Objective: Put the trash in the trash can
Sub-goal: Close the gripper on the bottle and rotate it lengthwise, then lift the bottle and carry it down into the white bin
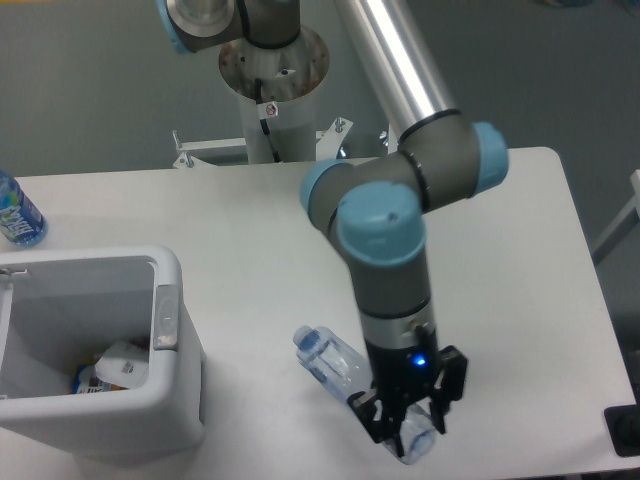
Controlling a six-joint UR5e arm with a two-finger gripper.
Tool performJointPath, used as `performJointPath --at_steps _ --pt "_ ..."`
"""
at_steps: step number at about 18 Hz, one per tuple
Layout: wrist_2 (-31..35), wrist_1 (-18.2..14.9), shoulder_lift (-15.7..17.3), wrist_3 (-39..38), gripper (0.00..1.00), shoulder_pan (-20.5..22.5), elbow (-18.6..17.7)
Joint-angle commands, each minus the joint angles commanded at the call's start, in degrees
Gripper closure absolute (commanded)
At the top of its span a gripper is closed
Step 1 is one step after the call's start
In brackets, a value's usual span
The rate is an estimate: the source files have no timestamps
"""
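The black two-finger end effector (408,428) grips the clear, crinkled plastic bottle (345,374) near its base; lift level; clear the white rectangular trash can (168,318) rim before releasing.

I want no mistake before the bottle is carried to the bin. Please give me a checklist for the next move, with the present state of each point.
1. Pincer closed on the crinkled bottle: ok.
2. Bottle lifted off the table: ok.
3. Grip centred: not ok, it holds the bottom end.
4. Trash can open with room: ok.
5. Path to the can free: ok.
6. Grip firmness: cannot tell.
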Motion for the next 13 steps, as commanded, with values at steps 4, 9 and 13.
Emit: performJointPath --at_steps 4,9,13 --pt "-0.3 3.8 1.3 0.1 0.51 0.1 1.9" --pt "-4.2 7.0 4.1 0.2 0.52 -0.4 2.5" --pt "-4.9 8.1 7.5 0.5 0.52 -2.5 3.4"
